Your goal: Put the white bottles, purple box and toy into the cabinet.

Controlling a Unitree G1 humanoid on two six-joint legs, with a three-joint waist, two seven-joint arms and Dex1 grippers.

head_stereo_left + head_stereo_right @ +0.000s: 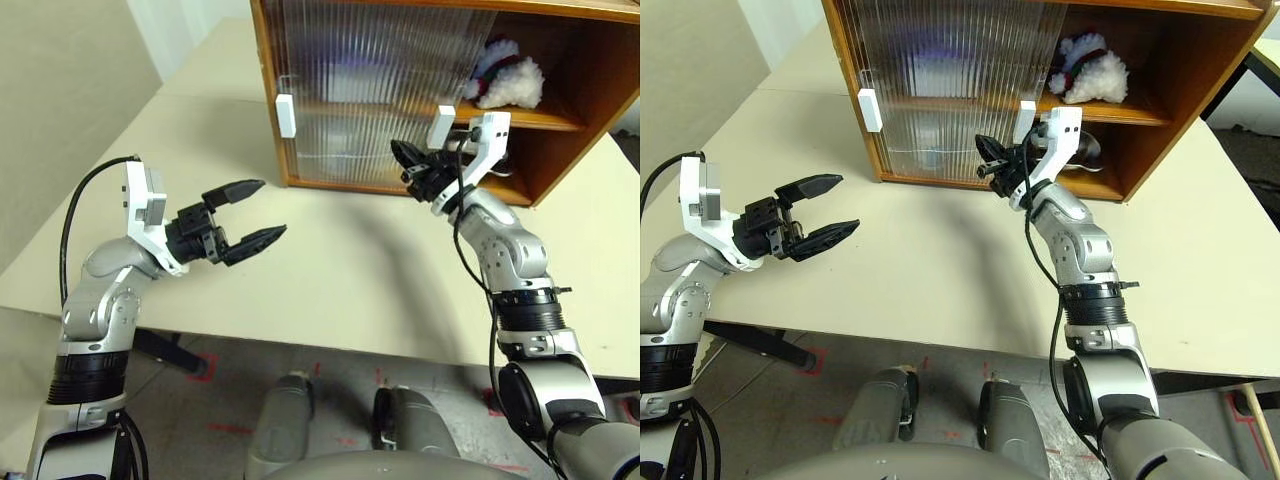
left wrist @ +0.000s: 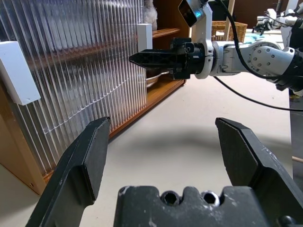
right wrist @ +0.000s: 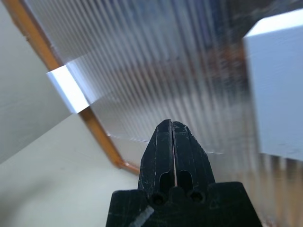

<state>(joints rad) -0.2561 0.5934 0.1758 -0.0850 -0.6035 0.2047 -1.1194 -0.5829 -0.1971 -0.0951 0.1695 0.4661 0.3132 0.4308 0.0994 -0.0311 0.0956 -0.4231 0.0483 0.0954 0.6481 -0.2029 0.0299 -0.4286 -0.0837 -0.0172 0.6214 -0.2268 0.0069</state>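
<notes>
- The toy [image 1: 505,75], a plush snowman, sits on the cabinet [image 1: 560,130] upper shelf, above and beyond my right gripper [image 1: 405,155].
- I see that gripper's fingers pressed together, empty, tips close to the ribbed sliding door [image 1: 370,90], beside its white handle [image 1: 441,125].
- My left gripper [image 1: 255,212] hangs spread wide, empty, over the table [image 1: 330,270], well short of the cabinet.

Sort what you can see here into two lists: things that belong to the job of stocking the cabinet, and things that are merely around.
Belongs to the job:
cabinet
toy, on the upper shelf

Merely around:
object on the lower shelf
table
wicker basket in the background
</notes>
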